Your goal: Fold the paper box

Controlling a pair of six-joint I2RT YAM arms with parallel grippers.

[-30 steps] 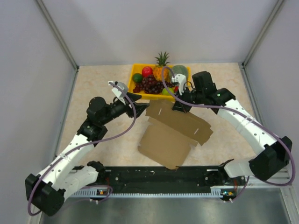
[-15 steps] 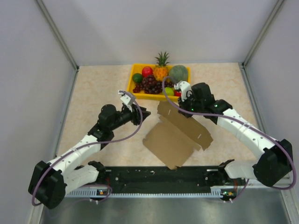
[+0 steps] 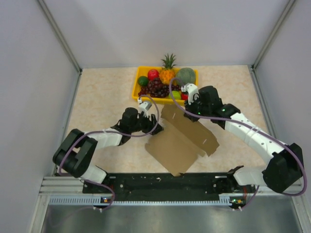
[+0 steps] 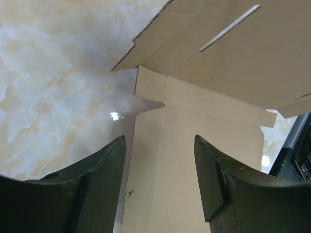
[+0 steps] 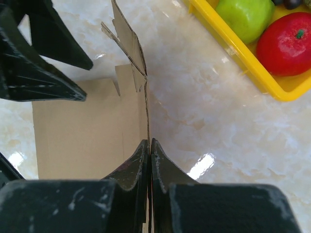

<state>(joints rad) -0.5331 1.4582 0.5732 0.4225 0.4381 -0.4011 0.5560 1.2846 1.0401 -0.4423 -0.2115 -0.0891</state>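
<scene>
Right jaws clamped on upright panel of box (image 3: 181, 145). Left jaws wide, low over bench (image 3: 97, 92), at flat panel's left edge, gripping nothing.

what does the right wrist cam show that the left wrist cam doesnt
Only the right wrist view: the right pincer shut on the raised panel edge of the paper box, and the yellow tray holding a green fruit and a red fruit. Only the left wrist view: a long slit in the raised panel. Both: the box's flat panel, the marbled table, and the open left pincer.
</scene>
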